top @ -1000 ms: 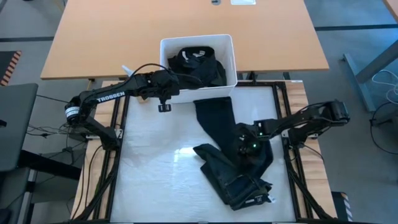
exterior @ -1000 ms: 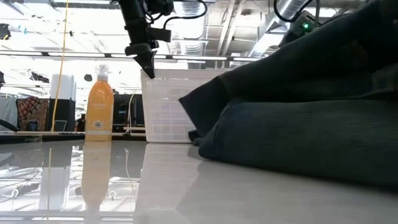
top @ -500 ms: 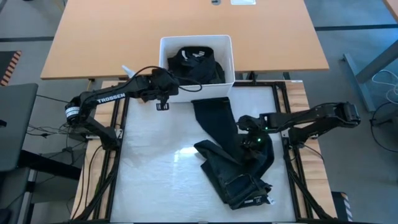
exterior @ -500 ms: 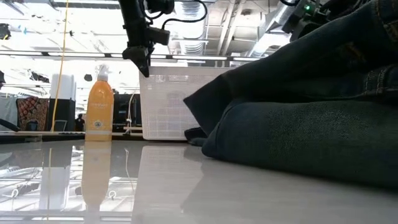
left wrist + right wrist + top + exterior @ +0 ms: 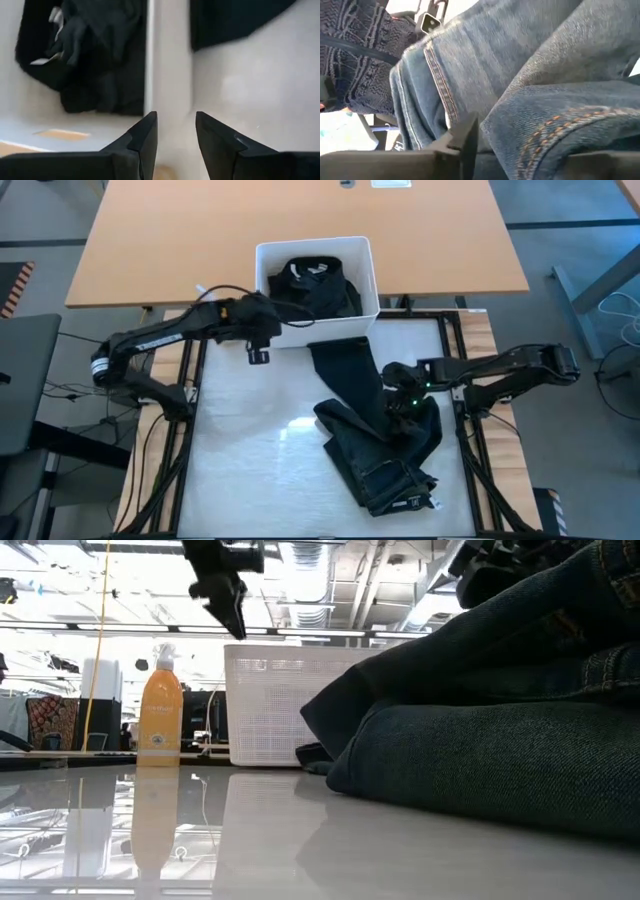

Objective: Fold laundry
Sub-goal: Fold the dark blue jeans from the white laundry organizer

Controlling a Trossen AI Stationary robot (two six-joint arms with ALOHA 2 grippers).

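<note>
The white bin (image 5: 366, 275) sits at the counter's (image 5: 250, 460) far edge with dark laundry (image 5: 312, 283) inside; the left gripper (image 5: 258, 356) hovers just beside its near-left corner, fingers (image 5: 142, 137) apart and empty. The right gripper (image 5: 400, 408) presses on the jeans (image 5: 375, 445) heaped near the bin; its fingers are part open; whether they are opening further cannot be told

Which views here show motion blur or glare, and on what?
Low view: the left gripper is smeared, and the glossy white table top mirrors the orange spray bottle. High view: a bright glare patch sits on the table beside the dark denim jeans. Left wrist view: the white plastic bin and its black clothes look soft.
</note>
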